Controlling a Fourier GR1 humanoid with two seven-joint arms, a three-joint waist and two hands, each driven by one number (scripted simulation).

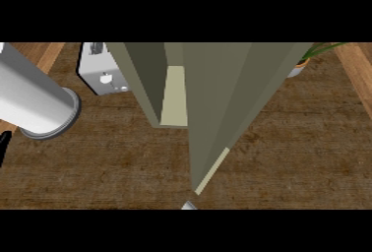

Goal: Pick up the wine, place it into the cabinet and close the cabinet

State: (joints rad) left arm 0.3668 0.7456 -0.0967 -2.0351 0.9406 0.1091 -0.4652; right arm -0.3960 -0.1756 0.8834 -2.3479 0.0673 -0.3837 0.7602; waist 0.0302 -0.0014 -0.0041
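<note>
An olive-green cabinet (149,74) stands on the wooden counter (109,167) at the middle of the head view. Its door (225,108) stands open and swings out toward me, narrowing to a point low in the view. Only a pale strip of the cabinet's inside (174,93) shows, with nothing on it. No wine bottle is visible. A thick grey cylinder standing on the counter fills the upper left. Only a black sliver of the left hand (3,147) shows at the left edge. The right hand is out of view.
A white appliance (102,74) sits just left of the cabinet. A potted plant (309,56) stands at the back right. A small grey tip (189,205) pokes in at the lower edge under the door; what it is cannot be told.
</note>
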